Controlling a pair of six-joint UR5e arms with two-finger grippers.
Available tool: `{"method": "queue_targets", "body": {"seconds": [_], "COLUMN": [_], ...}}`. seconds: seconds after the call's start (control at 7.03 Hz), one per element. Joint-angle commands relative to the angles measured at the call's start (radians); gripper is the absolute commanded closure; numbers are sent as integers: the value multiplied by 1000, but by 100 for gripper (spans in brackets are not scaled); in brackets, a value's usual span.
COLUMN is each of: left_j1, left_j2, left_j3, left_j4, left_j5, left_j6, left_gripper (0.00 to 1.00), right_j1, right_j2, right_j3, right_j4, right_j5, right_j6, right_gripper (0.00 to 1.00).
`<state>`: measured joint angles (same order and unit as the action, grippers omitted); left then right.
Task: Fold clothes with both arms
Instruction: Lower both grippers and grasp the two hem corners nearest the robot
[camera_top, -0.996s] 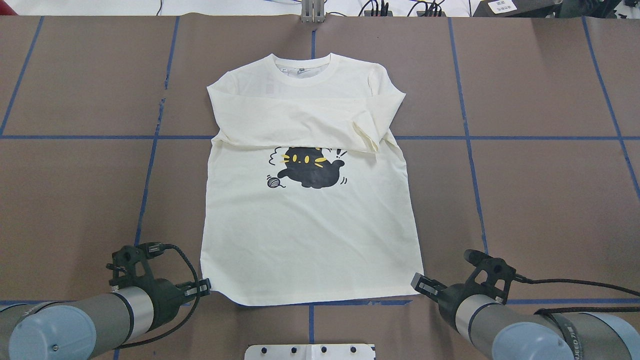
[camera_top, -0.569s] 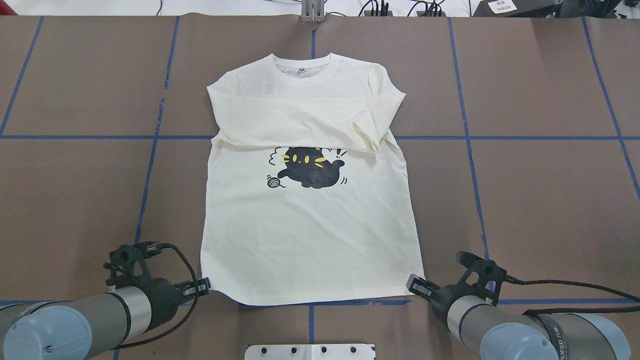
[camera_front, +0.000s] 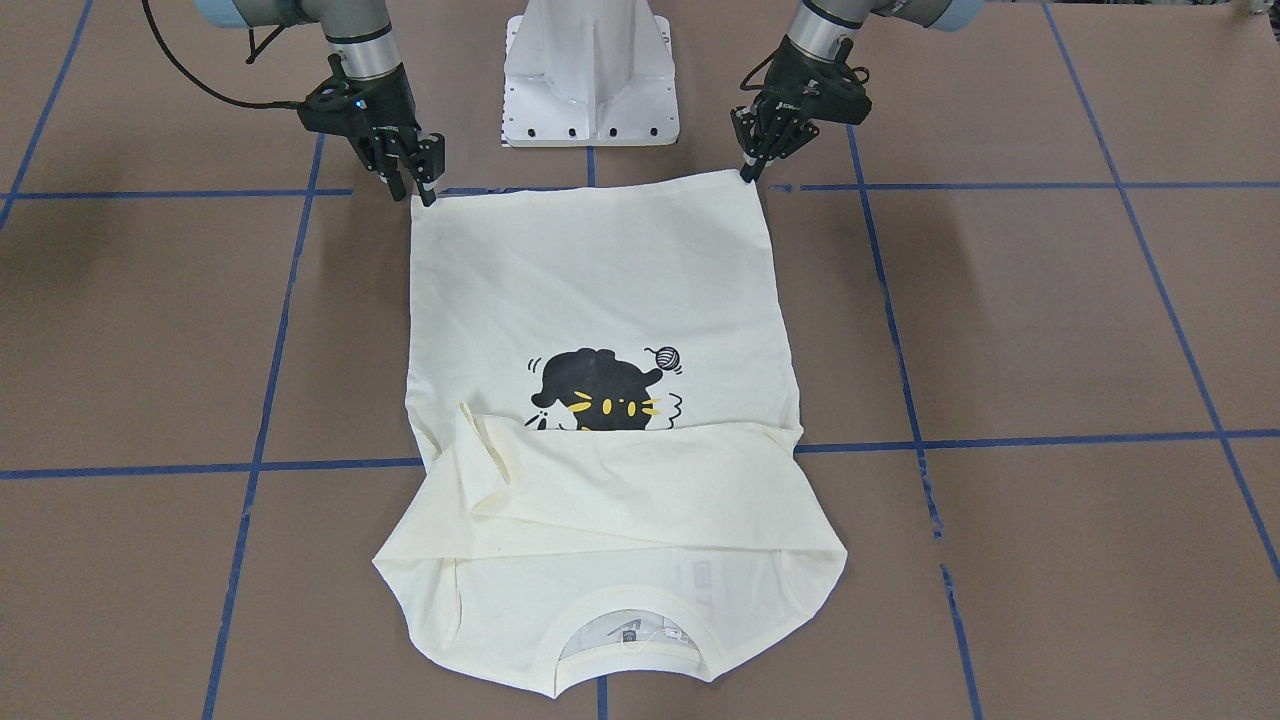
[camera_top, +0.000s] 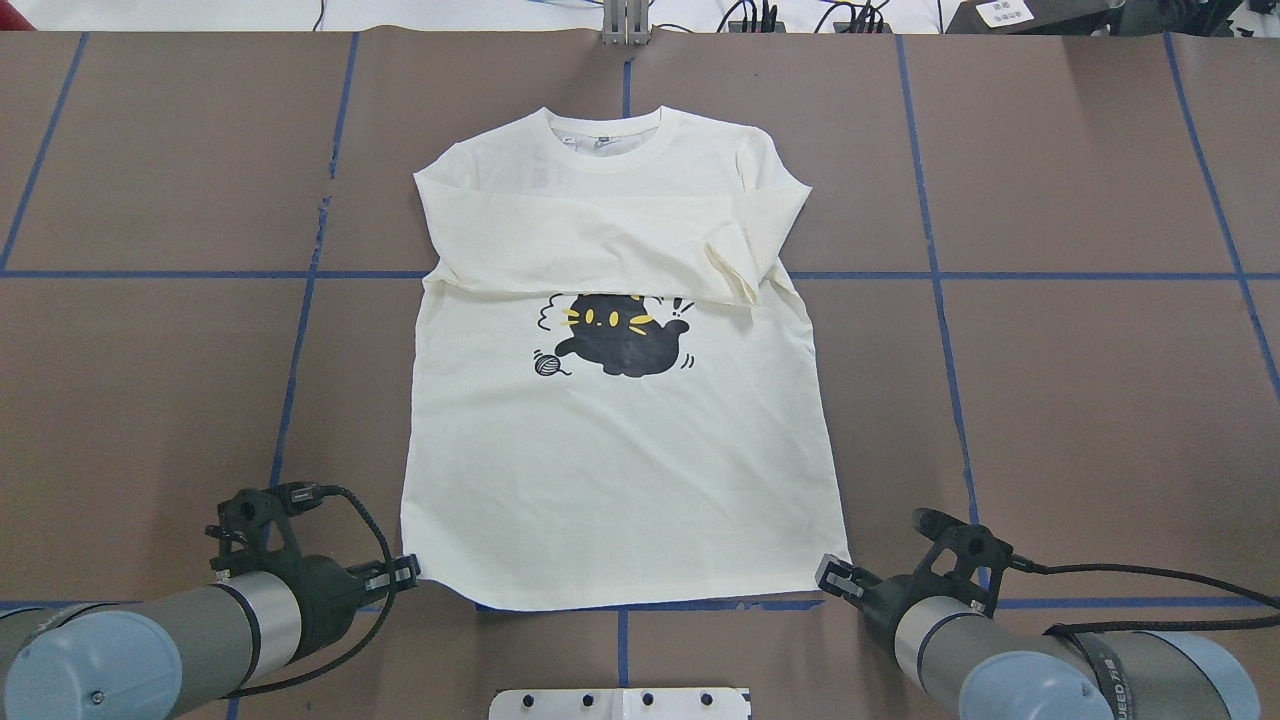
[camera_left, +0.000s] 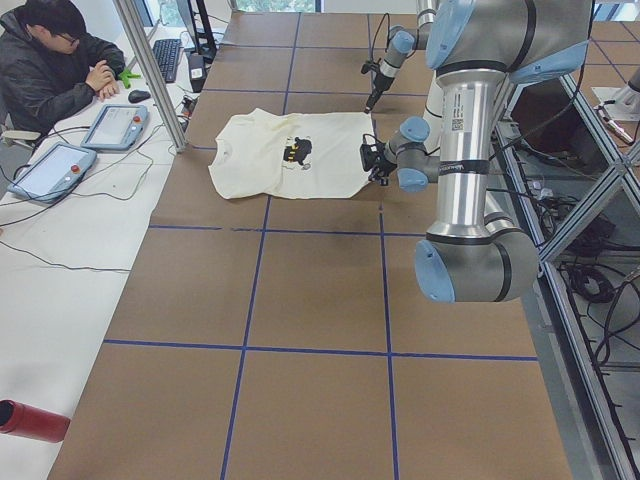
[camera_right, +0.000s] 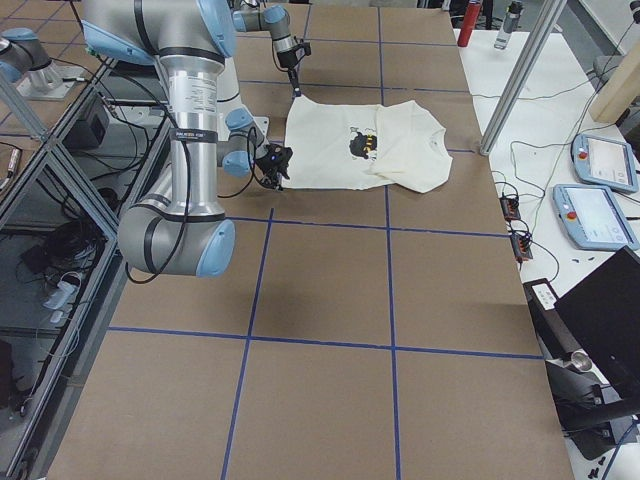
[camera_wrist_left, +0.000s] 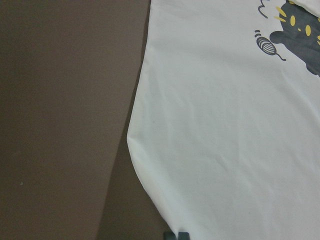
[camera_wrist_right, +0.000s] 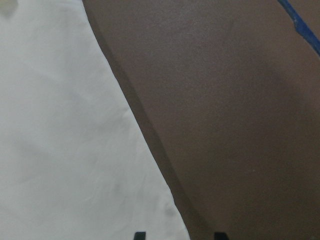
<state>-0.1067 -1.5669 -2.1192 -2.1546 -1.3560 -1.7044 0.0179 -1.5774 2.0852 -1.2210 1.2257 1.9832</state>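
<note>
The cream shirt (camera_top: 620, 470) lies flat on the brown table, cat print (camera_top: 620, 335) up, collar far from me, both sleeves folded across the chest. My left gripper (camera_top: 408, 572) is at the hem's left corner. In the left wrist view its fingertips (camera_wrist_left: 171, 235) are together on the hem edge of the shirt (camera_wrist_left: 225, 125). My right gripper (camera_top: 828, 575) is at the hem's right corner. In the right wrist view its fingertips (camera_wrist_right: 140, 235) stand apart, either side of the shirt's (camera_wrist_right: 60, 125) edge. In the front-facing view both show at the hem corners, left gripper (camera_front: 747, 172) and right gripper (camera_front: 425, 190).
The white base mount (camera_front: 590, 70) stands just behind the hem, between the arms. Blue tape lines (camera_top: 300, 330) cross the brown table. An operator (camera_left: 55, 60) sits at a side desk with tablets (camera_left: 115, 125), beyond a metal post (camera_left: 150, 70).
My right gripper has moved a little left, in to the hem's right corner. The left gripper and the shirt have hardly moved.
</note>
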Motion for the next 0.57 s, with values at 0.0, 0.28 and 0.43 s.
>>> {"method": "queue_targets", "body": {"seconds": [0.0,0.28,0.43], "left_j1": [-1,-1,-1], "left_j2": [1,2,2], "left_j3": [-4,-7,-8], "left_j4": [1,1,1], "left_j5": [0,0,0], "left_j6": [0,0,0], "left_gripper": [100,100,100], "right_j1": [-6,-6,-6], "right_j2": [8,10,4], "right_j3": [-7,-7,-7], "right_j4": [0,0,0], "right_j5": [-5,-5,-5], "right_j6": [-1,-4,-9], "right_gripper": [55,81,96]}}
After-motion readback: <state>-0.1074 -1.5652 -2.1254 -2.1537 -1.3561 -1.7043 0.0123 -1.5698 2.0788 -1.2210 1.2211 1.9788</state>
